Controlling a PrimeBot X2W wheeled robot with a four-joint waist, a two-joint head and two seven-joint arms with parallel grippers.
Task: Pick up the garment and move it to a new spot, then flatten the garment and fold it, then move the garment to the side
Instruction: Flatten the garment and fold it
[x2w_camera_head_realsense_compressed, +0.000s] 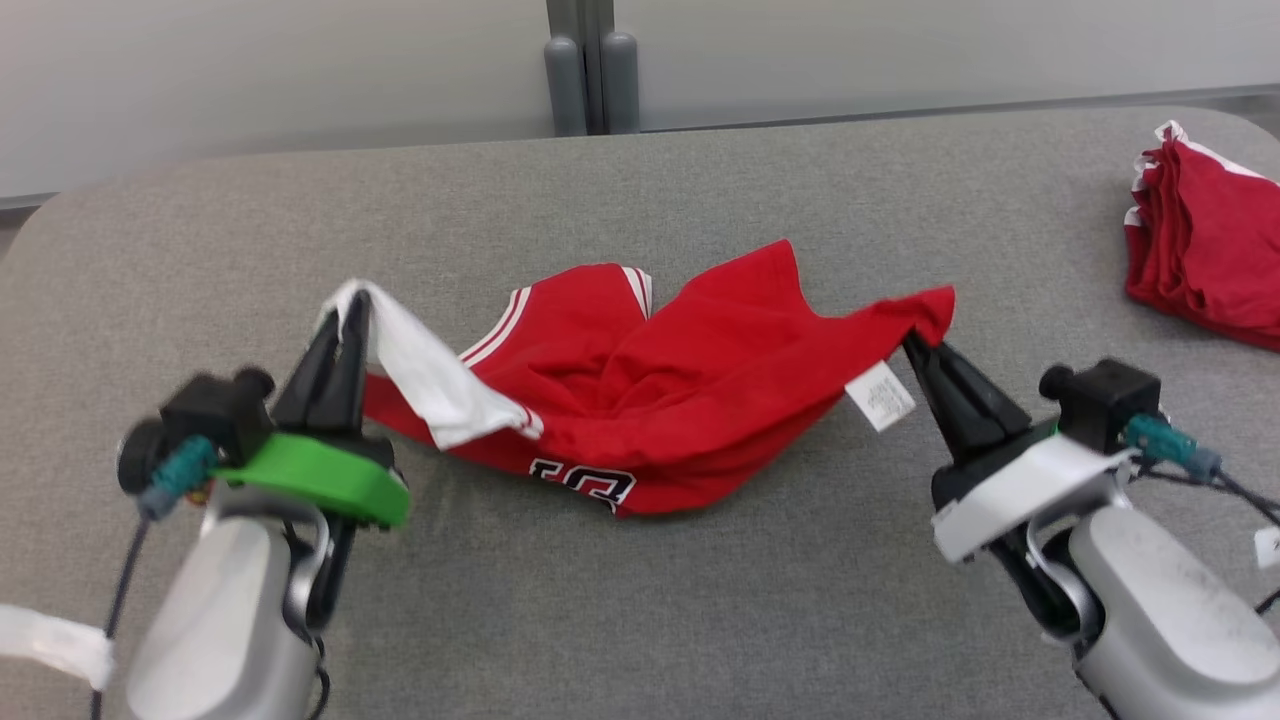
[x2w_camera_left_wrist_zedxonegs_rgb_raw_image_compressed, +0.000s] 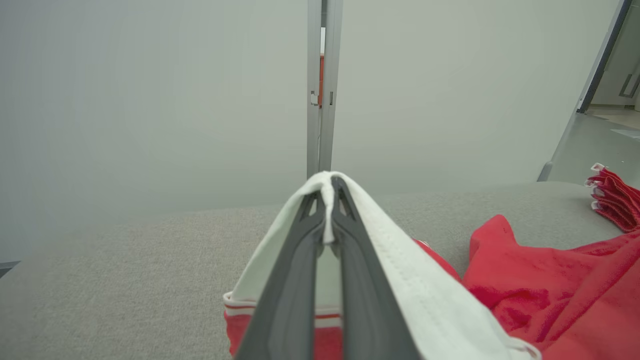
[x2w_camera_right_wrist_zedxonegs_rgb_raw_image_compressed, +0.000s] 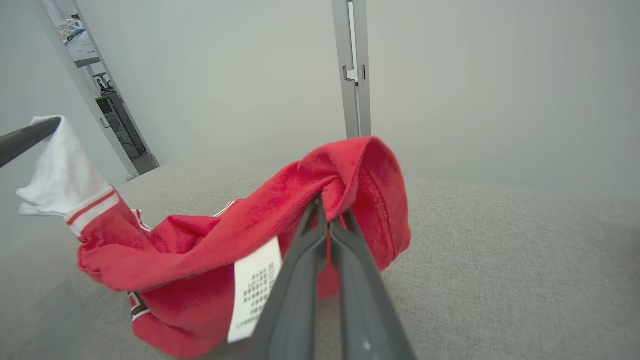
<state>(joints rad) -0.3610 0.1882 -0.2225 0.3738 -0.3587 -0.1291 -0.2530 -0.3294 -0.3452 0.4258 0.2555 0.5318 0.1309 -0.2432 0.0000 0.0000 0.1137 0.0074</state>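
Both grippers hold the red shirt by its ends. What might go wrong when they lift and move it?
1. The left gripper pinches only the tip of the white sleeve; this thin fold may slip out under the weight of the garment.
2. The right gripper holds a small bunched corner of the hem, so the cloth may hang twisted and flatten badly.
3. The middle sags onto the table and could drag; moved rightward, it might disturb the folded red pile.

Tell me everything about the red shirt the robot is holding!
The red shirt looks like soft jersey cloth, with a white sleeve, striped trim, dark lettering and a white label. It is crumpled, slung between the left tool, shut on the sleeve, and the right tool, shut on a red corner. Its middle sags onto the grey table.
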